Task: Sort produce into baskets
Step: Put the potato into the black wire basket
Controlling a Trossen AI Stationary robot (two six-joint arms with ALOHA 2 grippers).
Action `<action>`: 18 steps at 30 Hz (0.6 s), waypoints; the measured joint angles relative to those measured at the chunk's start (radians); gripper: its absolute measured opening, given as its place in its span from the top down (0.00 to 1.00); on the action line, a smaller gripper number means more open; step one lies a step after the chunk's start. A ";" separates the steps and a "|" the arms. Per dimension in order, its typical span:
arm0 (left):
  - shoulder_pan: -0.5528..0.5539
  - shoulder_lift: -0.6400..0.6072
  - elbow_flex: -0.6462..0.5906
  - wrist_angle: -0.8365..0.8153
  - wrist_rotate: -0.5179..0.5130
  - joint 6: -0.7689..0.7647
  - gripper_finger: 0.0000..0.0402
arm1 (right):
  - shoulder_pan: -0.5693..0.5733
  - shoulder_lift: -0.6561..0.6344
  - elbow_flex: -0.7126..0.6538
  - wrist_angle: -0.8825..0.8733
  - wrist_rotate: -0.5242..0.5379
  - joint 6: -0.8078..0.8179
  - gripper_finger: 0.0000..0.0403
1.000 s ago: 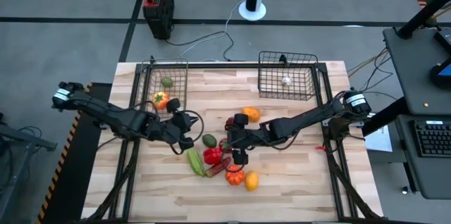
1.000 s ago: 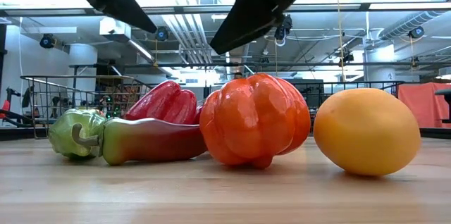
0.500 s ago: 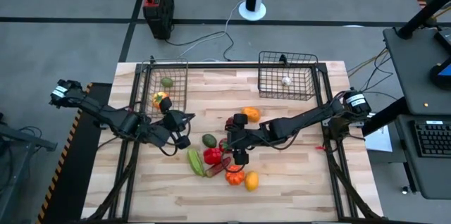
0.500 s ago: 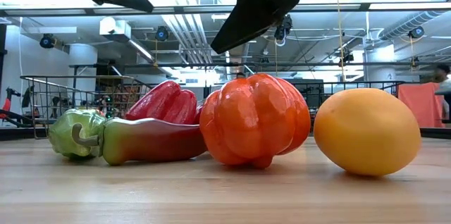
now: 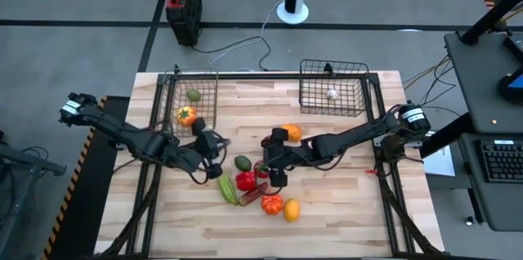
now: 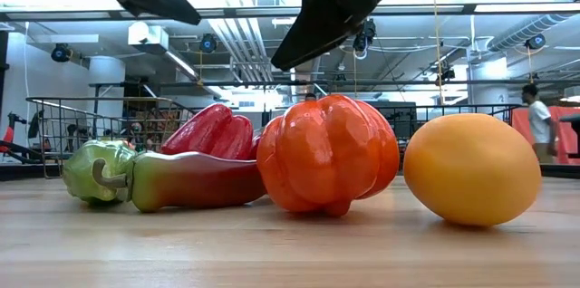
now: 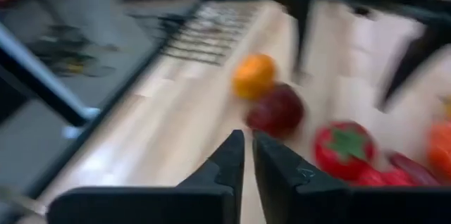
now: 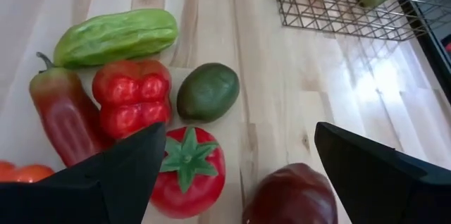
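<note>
Baskets came first: left wire basket in the high view's upper left held an orange-red piece and a green one; right basket at upper centre-right held a tiny white piece. Remaining produce was clustered at centre: green cucumber, red bell pepper, tomato, avocado, maroon fruit. Right gripper hovered over the cluster, fingers spread wide, empty. Left gripper sat centre-left, fingers nearly together, holding nothing.
</note>
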 joint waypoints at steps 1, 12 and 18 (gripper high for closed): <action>0.001 0.008 0.000 0.000 0.033 0.000 0.92 | 0.000 -0.002 0.000 -0.001 0.000 -0.008 0.11; 0.027 0.179 0.004 0.060 0.223 0.155 0.63 | 0.000 -0.074 -0.008 -0.177 0.000 0.036 0.11; 0.108 0.227 0.099 -0.052 0.324 0.289 0.57 | 0.000 -0.149 -0.026 -0.265 0.000 0.075 0.11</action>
